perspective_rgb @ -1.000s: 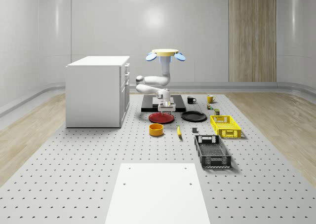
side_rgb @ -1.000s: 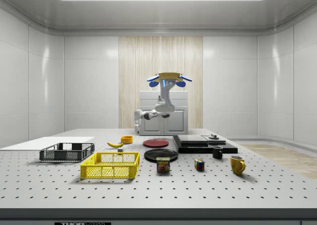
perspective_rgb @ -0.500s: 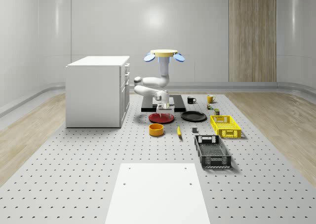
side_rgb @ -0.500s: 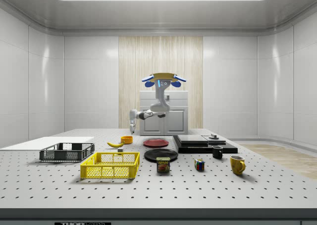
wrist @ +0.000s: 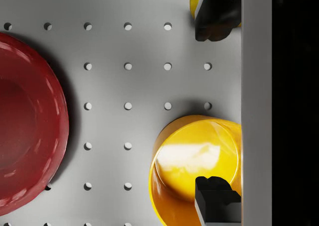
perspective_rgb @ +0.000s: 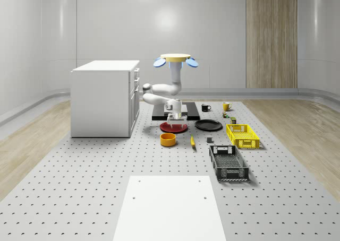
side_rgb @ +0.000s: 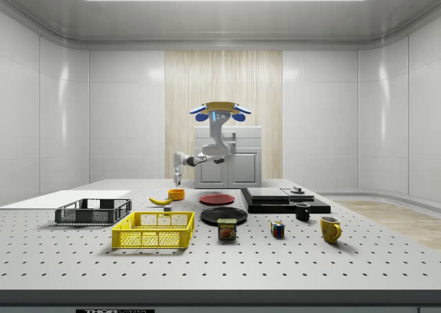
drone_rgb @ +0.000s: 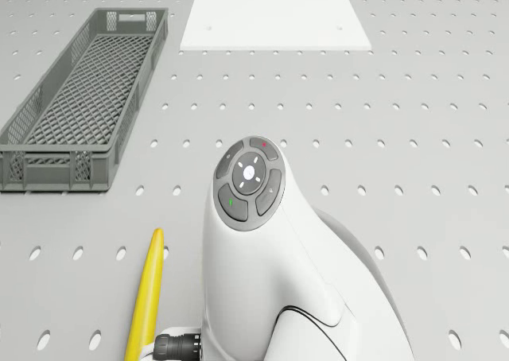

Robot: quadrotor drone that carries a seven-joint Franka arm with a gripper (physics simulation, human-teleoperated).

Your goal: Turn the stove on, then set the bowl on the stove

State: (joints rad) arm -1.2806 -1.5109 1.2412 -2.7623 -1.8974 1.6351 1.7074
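Note:
The yellow-orange bowl stands on the perforated table in front of the red plate. The black stove lies behind the plate, with a small knob on top. The drone hovers over the red plate's area with its arm reaching toward the bowl. My gripper hangs above the bowl, pointing down. In the wrist view the gripper is open, one fingertip over the bowl, the other near the banana.
A banana lies next to the bowl. A black plate, a yellow crate, a grey crate, mugs and small items stand on the whole-scene view's right. A white cabinet stands at its left, a white panel in front.
Drone and arm have shifted toward the side view's left, away from the stove. The gripper has moved from between the red plate and the bowl to above the bowl.

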